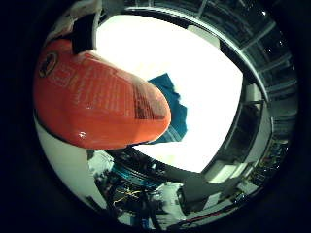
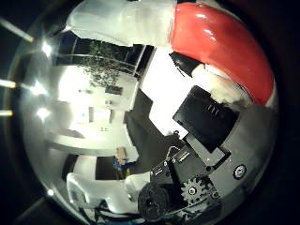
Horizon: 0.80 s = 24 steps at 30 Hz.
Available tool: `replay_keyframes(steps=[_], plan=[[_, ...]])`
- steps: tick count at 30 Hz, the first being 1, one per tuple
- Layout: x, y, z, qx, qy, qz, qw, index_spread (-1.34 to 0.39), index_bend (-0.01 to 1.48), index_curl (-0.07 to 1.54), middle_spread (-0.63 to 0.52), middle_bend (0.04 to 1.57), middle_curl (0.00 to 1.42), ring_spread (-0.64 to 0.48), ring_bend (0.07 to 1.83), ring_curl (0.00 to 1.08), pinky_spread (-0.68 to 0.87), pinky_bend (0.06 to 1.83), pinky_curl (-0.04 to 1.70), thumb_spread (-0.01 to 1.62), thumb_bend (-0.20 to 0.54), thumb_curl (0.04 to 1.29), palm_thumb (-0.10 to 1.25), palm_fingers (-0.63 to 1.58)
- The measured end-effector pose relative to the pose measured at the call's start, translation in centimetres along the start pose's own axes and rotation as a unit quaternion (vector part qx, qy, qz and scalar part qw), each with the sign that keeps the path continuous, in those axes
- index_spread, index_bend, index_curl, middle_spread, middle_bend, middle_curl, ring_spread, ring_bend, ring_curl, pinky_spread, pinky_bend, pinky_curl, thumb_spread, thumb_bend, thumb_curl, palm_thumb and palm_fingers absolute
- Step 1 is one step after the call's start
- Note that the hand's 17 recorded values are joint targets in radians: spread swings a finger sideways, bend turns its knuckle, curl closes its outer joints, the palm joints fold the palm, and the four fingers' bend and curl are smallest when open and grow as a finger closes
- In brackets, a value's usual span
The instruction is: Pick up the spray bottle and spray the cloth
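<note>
Palm views, robot hand (image 2: 206, 140) fingers curled round orange spray bottle (image 1: 92, 102), blue cloth (image 1: 175, 109) beyond on white table (image 1: 204, 87)

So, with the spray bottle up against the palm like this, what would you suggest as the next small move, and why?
Probably turn the nozzle toward the cloth before squeezing. The orange spray bottle fills much of the little finger side view, so it sits close to the palm, with the hand curled against it. The blue cloth lies on the white table beyond the bottle. The nozzle itself is not visible, so its aim is unconfirmed.
</note>
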<state>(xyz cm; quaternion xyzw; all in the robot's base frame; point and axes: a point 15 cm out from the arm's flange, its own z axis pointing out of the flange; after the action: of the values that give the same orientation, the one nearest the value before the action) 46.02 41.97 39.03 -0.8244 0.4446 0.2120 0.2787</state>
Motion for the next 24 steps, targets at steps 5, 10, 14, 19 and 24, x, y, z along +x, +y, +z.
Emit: replay_keyframes(steps=[5, 10, 14, 19, 24], plan=[[-1.2, -2.4, 2.2, 0.034, -0.097, 0.014, 0.995, -0.19, 1.17, 0.70, -0.07, 1.36, 0.59, -0.16, 1.48, 0.59, -0.19, 1.00, 1.34, 0.92, -0.013, 0.78, 1.08, 1.20], [0.0, -5.2, 5.3, 0.079, -0.159, 0.046, 0.983, -0.19, 1.17, 0.70, -0.07, 1.37, 0.59, -0.16, 1.48, 0.59, -0.19, 1.00, 1.35, 0.91, -0.015, 0.80, 1.07, 1.20], [0.1, -5.4, 8.1, 0.086, -0.186, 0.037, 0.978, -0.19, 1.17, 0.70, -0.07, 1.37, 0.59, -0.16, 1.48, 0.59, -0.19, 0.99, 1.36, 0.91, -0.013, 0.81, 1.07, 1.20], [2.3, -4.4, 13.0, 0.076, -0.186, 0.029, 0.979, -0.19, 1.17, 0.70, -0.07, 1.37, 0.59, -0.16, 1.48, 0.59, -0.19, 0.99, 1.36, 0.92, -0.016, 0.82, 1.06, 1.20], [4.4, -3.5, 17.1, 0.070, -0.202, 0.033, 0.976, -0.19, 1.17, 0.71, -0.07, 1.37, 0.59, -0.16, 1.48, 0.59, -0.18, 0.99, 1.37, 0.91, -0.013, 0.83, 1.05, 1.20]])
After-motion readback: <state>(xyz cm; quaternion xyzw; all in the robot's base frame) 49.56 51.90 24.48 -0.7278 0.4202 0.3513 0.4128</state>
